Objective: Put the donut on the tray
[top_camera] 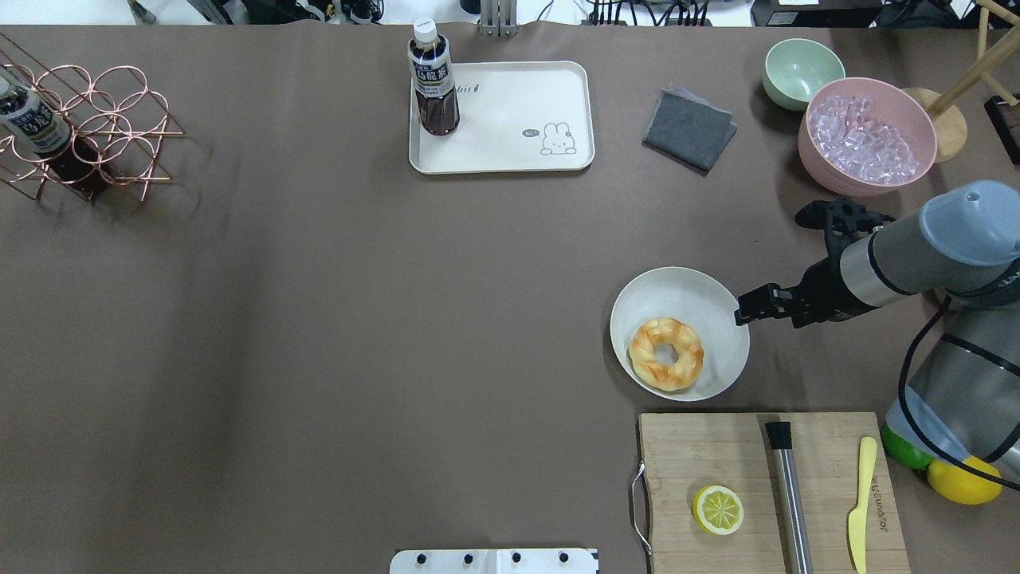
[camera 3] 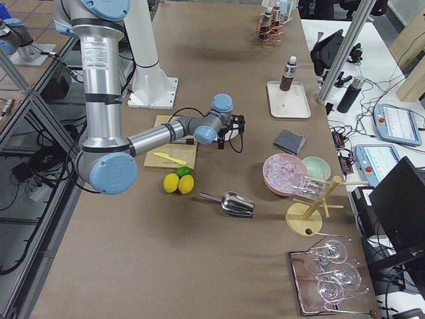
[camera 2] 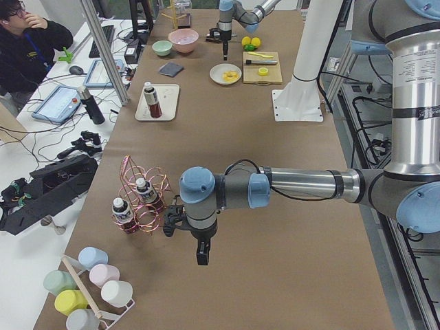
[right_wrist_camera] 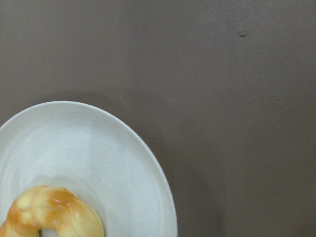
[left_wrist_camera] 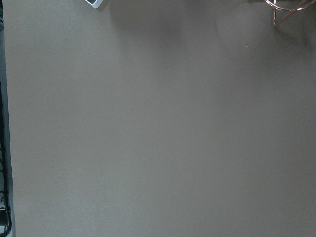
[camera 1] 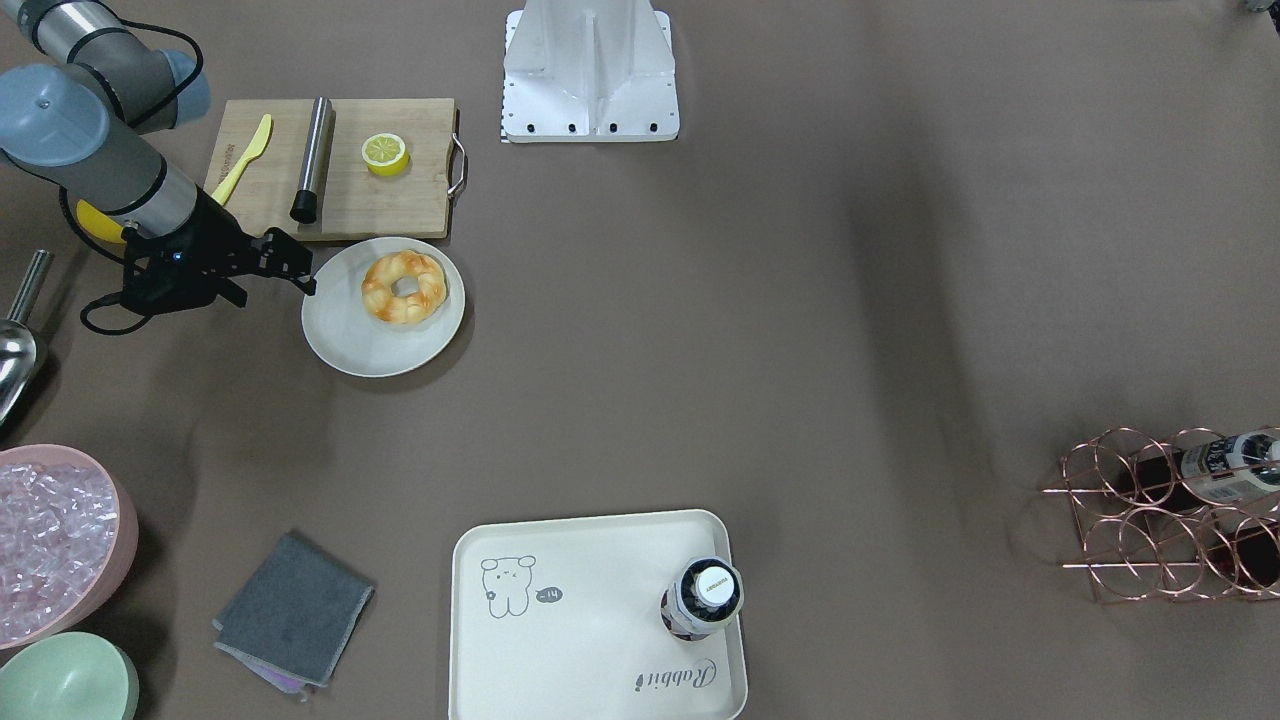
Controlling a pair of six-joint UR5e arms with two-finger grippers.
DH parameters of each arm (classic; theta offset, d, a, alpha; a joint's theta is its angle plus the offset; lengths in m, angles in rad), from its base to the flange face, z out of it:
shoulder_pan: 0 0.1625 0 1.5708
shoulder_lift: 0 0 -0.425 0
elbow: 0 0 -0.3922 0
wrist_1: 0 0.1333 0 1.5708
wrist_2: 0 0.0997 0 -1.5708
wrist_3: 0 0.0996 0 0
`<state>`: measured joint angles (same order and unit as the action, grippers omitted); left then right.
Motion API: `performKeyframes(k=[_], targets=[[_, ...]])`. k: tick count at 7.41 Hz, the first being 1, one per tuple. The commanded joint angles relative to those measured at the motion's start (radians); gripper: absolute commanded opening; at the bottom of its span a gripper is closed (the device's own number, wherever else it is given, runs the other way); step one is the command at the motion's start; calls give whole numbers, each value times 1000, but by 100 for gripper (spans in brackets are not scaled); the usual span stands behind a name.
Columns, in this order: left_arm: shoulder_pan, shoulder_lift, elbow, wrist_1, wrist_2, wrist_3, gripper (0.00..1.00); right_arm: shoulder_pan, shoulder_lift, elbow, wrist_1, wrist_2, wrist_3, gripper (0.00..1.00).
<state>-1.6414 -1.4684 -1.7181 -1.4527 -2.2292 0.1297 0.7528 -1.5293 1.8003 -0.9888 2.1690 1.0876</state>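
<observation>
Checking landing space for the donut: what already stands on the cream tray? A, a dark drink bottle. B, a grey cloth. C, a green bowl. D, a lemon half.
A: a dark drink bottle stands upright in one corner of the tray, while the donut lies on the round plate.

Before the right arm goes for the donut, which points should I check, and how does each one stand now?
1. Donut lies free on the plate: ok.
2. Right gripper over the donut: not ok, it is beside the plate's rim.
3. Right gripper open: cannot tell.
4. Bare room on the tray: ok, the bottle stands only at one end.
5. Left gripper away from the plate: ok, near the wire rack.
</observation>
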Motion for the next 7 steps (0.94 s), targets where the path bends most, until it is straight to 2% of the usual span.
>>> performKeyframes(k=[1,4,7], targets=[[0,-7,5,2,16,-1,98,-64,28,-27,32,-73,75,100],[0,-6,-1,2,16,-1,98,-76,24,-45,36,-81,75,99],[0,-7,2,2,16,-1,98,-76,20,-45,36,-81,96,82]])
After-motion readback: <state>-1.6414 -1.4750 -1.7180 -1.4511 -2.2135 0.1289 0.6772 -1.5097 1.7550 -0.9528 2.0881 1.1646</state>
